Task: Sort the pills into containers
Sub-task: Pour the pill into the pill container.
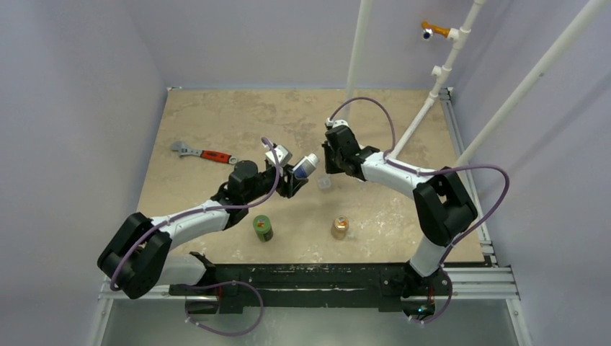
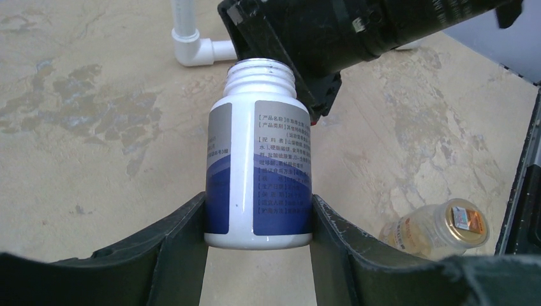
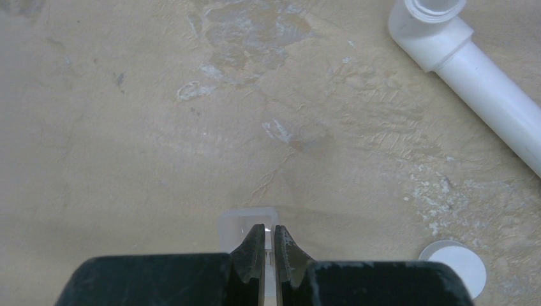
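Left hand around uncapped white bottle; right hand pinched shut, half hiding clear case.

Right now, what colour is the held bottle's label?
Blue and grey, on a white bottle; best in left wrist view.

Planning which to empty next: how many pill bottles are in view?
3: a white-and-blue bottle in the left gripper, a green bottle on the table, an amber bottle right of it; others may be hidden.

The table's back left holds a red-handled wrench. White pipes block the right; a green bottle and a tan bottle stand in front.
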{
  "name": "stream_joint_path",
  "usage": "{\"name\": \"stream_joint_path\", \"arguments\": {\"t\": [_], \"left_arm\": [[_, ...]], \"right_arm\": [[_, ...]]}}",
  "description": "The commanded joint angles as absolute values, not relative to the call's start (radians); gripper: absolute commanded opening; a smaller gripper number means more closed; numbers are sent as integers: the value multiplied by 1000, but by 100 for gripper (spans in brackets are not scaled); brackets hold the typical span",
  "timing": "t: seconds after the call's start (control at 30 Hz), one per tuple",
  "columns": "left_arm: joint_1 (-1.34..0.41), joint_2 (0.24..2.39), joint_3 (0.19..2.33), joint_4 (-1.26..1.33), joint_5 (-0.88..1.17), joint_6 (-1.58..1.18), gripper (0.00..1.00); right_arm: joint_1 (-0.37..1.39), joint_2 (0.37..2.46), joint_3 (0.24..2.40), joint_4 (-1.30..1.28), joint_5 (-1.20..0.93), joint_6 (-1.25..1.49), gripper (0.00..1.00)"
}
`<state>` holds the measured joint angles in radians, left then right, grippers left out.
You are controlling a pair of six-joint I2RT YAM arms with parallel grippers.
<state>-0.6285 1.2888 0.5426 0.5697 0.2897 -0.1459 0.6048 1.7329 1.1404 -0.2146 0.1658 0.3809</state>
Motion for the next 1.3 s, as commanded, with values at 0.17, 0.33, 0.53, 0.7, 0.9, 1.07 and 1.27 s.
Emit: {"name": "stream_joint_path", "arguments": {"t": [0.17, 0.33, 0.53, 0.7, 0.9, 1.07, 1.27], "left_arm": [[-623, 1313, 379, 835, 215, -259, 0], [-623, 1324, 311, 892, 195, -251, 0], [-622, 1318, 274, 888, 212, -204, 0], [-610, 1329, 281, 873, 216, -166, 0], [-599, 1404, 325, 885, 307, -162, 0], [-592, 1432, 377, 836, 370, -160, 0], [-587, 1466, 437, 758, 417, -138, 0]], "right_arm": [[648, 1657, 1107, -182, 118, 358, 0], [662, 1655, 1100, -177, 100, 362, 0], [667, 1662, 1107, -172, 63, 359, 0], [670, 1682, 1126, -177, 63, 356, 0], [670, 1694, 1143, -200, 86, 357, 0], [670, 1678, 1133, -199, 94, 362, 0], [670, 1676, 1113, -191, 94, 387, 0]]}}
